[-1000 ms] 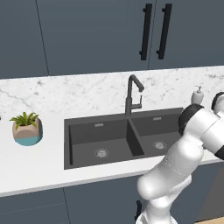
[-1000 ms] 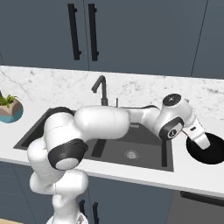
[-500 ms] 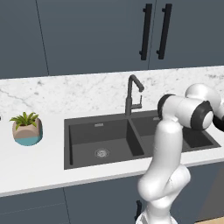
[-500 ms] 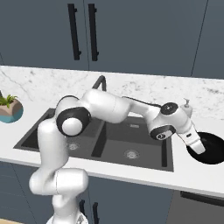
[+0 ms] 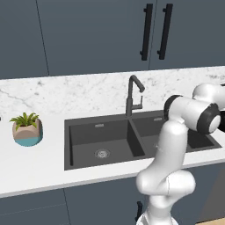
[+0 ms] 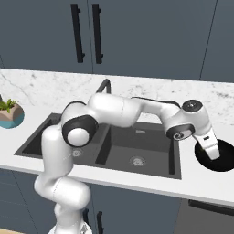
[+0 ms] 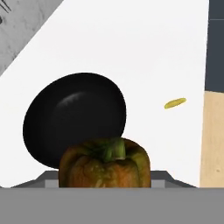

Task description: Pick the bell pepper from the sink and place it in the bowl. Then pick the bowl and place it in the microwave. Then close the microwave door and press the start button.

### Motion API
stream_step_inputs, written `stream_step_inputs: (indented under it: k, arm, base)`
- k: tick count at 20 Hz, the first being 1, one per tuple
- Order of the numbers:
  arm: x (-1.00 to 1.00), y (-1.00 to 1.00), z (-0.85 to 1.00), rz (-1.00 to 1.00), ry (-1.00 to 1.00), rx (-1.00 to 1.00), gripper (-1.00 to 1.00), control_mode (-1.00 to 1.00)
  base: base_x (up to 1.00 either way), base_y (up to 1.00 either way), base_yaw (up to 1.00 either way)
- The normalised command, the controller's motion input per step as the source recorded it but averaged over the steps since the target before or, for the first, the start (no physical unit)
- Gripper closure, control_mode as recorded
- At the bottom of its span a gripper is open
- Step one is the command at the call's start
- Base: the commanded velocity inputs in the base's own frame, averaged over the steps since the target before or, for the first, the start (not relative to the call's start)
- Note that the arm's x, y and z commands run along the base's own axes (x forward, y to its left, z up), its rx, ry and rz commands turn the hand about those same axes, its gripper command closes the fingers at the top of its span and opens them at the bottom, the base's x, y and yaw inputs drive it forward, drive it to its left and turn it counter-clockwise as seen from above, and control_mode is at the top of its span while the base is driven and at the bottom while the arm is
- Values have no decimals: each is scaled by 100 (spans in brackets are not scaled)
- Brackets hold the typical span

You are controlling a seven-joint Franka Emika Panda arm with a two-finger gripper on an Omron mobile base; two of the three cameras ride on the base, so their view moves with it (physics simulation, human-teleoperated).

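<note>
The bell pepper (image 7: 105, 168), orange-brown with a green stem, sits right in front of the hand camera, and my gripper (image 6: 211, 150) is shut on it. The black bowl (image 7: 74, 120) lies on the white counter just beyond the pepper. From the right base view, the gripper hangs over the left rim of the bowl (image 6: 225, 160), to the right of the sink (image 6: 114, 151). The dark double-basin sink (image 5: 101, 136) holds nothing I can see but its drains. The microwave is out of view.
A small yellow oblong item (image 7: 175, 103) lies on the counter beside the bowl. The dark faucet (image 5: 132, 94) rises behind the sink. A potted plant (image 5: 27, 129) stands on the counter far left. Dark cabinet doors (image 6: 87, 32) hang above.
The arm has refolded, its elbow swinging up and over the sink. The hand has stayed by the bowl's left rim with the pepper, shifting only slightly.
</note>
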Motion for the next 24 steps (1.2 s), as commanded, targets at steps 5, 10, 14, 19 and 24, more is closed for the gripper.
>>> stream_step_inputs:
  k: [5, 10, 14, 19, 24]
  arm:
    - [45, -2, -7, 0, 6, 8, 100, -100]
    - [6, -5, -39, 0, 0, 5, 100, -100]
    - [0, -10, -34, 0, 0, 6, 100, -100]
    - [13, -1, -17, 0, 1, 1, 100, -100]
    - [20, 0, -13, 0, 3, 0, 100, -100]
  base:
    - [0, 0, 0]
    - [0, 0, 0]
    - [0, 0, 0]
    - [0, 0, 0]
    - [0, 0, 0]
